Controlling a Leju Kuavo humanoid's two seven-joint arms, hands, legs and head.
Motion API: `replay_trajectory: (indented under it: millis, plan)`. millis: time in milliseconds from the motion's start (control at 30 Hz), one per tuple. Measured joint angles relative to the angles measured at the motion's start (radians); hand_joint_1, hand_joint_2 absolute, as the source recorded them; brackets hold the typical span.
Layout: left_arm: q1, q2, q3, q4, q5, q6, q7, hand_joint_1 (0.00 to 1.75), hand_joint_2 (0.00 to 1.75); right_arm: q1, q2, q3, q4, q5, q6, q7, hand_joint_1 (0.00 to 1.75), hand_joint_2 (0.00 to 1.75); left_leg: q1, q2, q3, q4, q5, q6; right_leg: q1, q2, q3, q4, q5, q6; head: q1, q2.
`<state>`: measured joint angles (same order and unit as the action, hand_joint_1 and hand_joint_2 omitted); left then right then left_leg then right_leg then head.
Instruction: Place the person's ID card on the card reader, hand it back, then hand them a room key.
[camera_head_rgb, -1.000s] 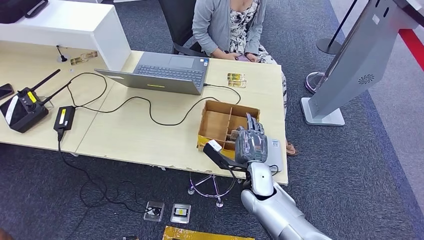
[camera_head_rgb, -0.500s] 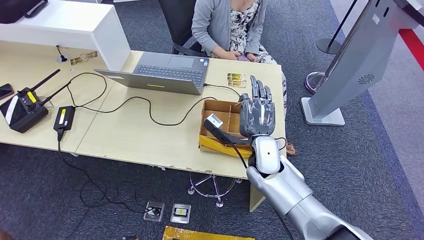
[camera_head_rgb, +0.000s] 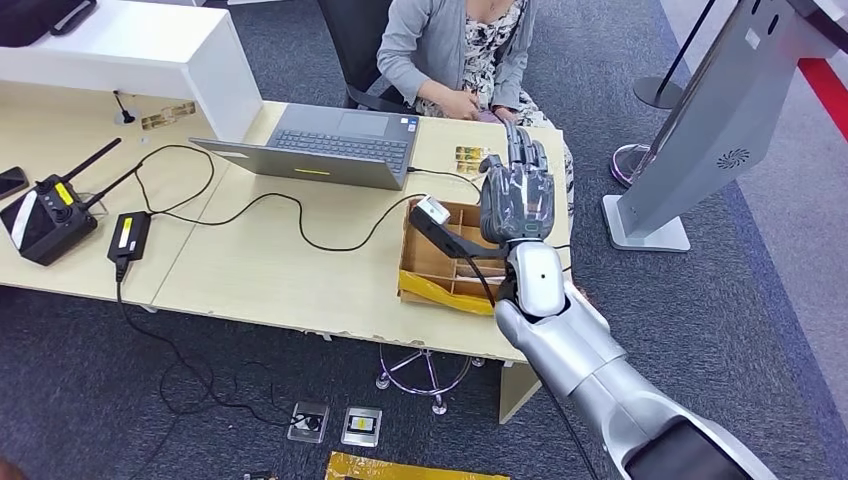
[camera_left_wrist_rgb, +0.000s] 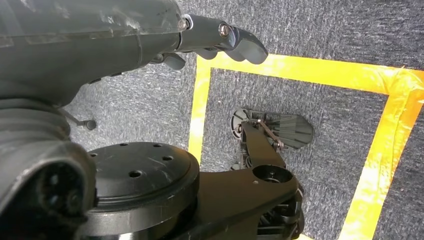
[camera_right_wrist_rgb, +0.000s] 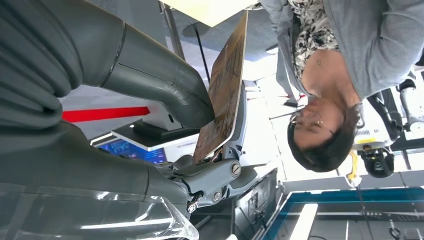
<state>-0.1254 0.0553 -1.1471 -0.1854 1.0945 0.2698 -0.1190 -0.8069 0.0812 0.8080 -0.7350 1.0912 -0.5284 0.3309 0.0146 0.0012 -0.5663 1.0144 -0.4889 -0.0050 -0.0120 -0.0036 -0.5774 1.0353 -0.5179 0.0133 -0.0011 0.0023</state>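
Observation:
My right hand (camera_head_rgb: 515, 195) is raised above the far right part of the table (camera_head_rgb: 300, 270), its back toward me and its fingers pointing up at the seated person (camera_head_rgb: 455, 45). In the right wrist view a brown patterned card (camera_right_wrist_rgb: 225, 90) stands on edge, pinched between the thumb (camera_right_wrist_rgb: 165, 85) and the fingers (camera_right_wrist_rgb: 220, 175) of that hand. The person's hands (camera_head_rgb: 470, 103) stay close to their body at the table's far edge, apart from my hand. My left hand (camera_left_wrist_rgb: 215, 37) hangs over the carpet and holds nothing.
A partitioned cardboard box (camera_head_rgb: 440, 255) sits under my right forearm. An open laptop (camera_head_rgb: 330, 150) with a black cable (camera_head_rgb: 300, 215) lies to its left, and small gold cards (camera_head_rgb: 470, 155) lie by the far edge. A grey kiosk (camera_head_rgb: 700, 130) stands at right.
My right hand lifted from the table's near right corner and moved up and away over the box toward the person. The person's arms shifted slightly.

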Motion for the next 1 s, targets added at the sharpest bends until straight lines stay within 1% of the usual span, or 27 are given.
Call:
replay_trajectory:
  millis: [200, 400, 500, 700, 1000]
  plan:
    - [-0.008, -0.002, 0.0, 0.0, 0.006, 0.004, 0.003, 0.0, 0.0, -0.057, 0.033, 0.0, 0.097, -0.001, 0.007, -0.002, 1.75, 1.75, 0.0, 0.0, 0.0, 0.0, 0.0, 0.0, 0.0, 0.0, 0.0, 0.001, 0.0, 0.0, 0.0, 0.0]
    - [-0.009, -0.006, 0.0, 0.0, 0.021, 0.015, 0.011, 0.0, 0.0, -0.093, 0.062, 0.006, 0.167, 0.021, 0.016, 0.023, 1.75, 1.75, 0.0, 0.0, 0.0, 0.0, 0.0, 0.0, 0.0, 0.0, 0.0, 0.001, -0.001, -0.001, 0.0, 0.0]
    - [-0.009, -0.01, 0.0, 0.0, 0.03, 0.029, 0.013, 0.0, 0.0, -0.099, 0.075, 0.008, 0.191, 0.022, 0.024, 0.025, 1.75, 1.75, 0.0, 0.0, 0.0, 0.0, 0.0, 0.0, 0.0, 0.0, 0.0, 0.001, -0.001, -0.001, 0.0, 0.0]
    - [-0.007, -0.028, 0.0, 0.0, 0.044, 0.091, 0.015, 0.0, 0.0, -0.109, 0.109, 0.011, 0.237, 0.025, 0.041, 0.022, 1.75, 1.75, 0.0, 0.0, 0.0, 0.0, 0.0, 0.0, 0.0, -0.001, -0.001, 0.001, -0.001, -0.001, 0.0, 0.0]
    - [-0.003, -0.045, 0.0, 0.001, 0.064, 0.114, 0.032, 0.0, 0.0, -0.119, 0.15, 0.023, 0.278, 0.025, 0.058, -0.008, 1.75, 1.75, 0.0, 0.0, 0.0, 0.0, 0.0, -0.001, 0.0, 0.0, -0.001, 0.002, -0.001, -0.002, 0.0, 0.0]
